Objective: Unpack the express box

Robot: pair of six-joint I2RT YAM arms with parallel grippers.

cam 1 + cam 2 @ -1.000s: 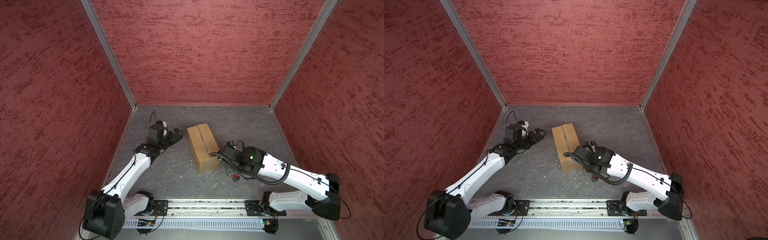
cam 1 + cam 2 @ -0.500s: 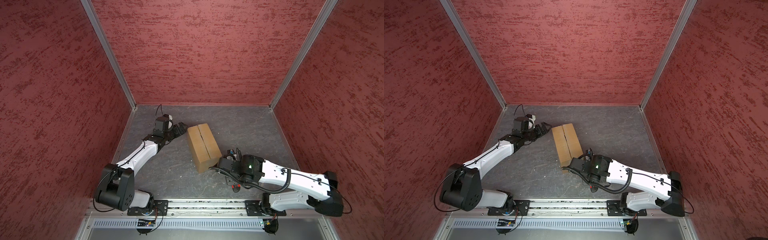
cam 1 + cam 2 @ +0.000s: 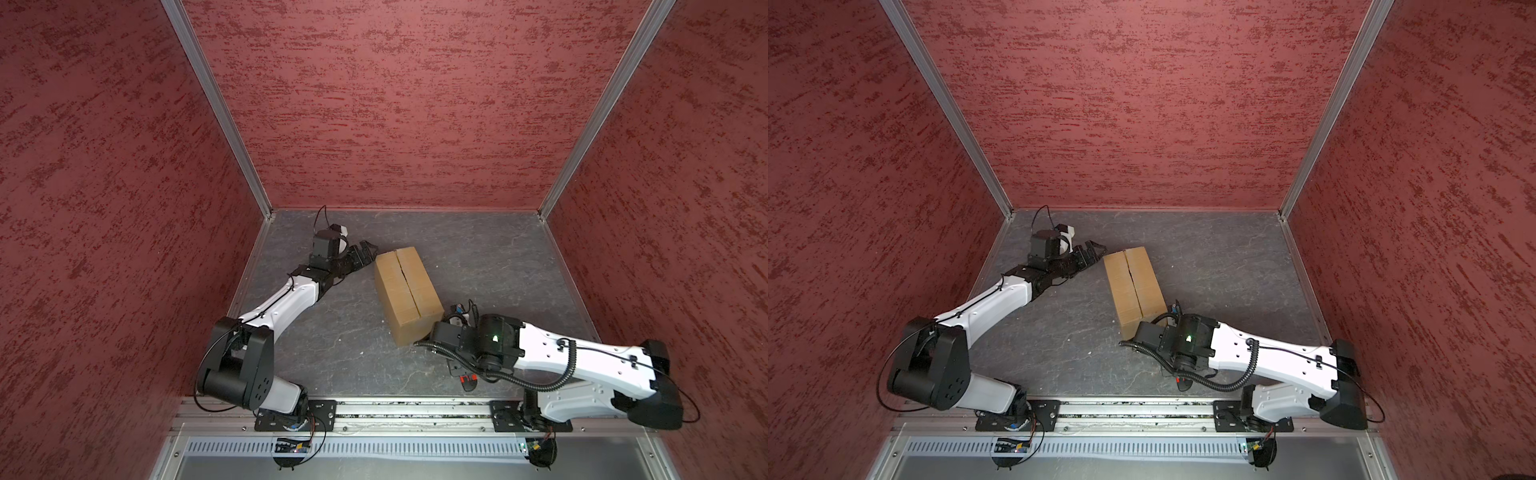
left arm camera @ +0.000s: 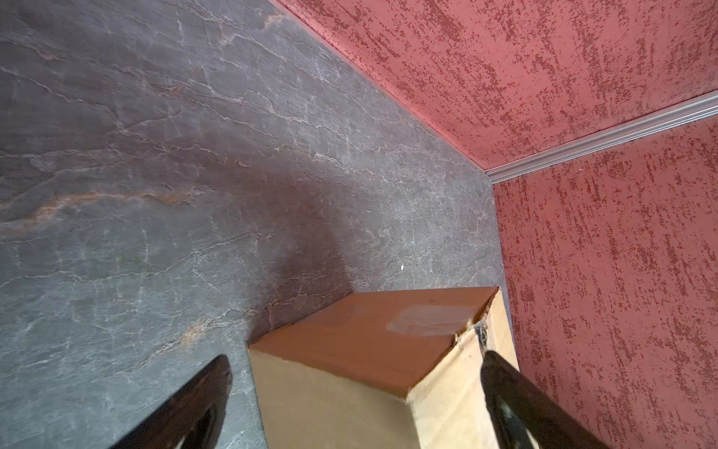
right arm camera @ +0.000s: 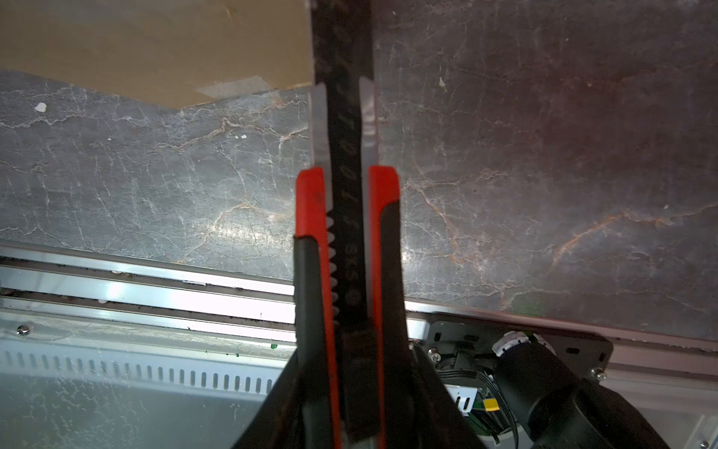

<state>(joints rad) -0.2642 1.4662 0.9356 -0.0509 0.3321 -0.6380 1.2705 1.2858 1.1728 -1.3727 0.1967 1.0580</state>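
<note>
Knife lettering unreadable tbh. Brown box, flaps down, taped end. Left gripper jaws apart beside box, right gripper clamping knife.

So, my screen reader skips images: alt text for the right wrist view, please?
The right hand grips a red-and-black utility knife, its far end beside the brown express box on the grey table. A metal rail borders the table.
</note>
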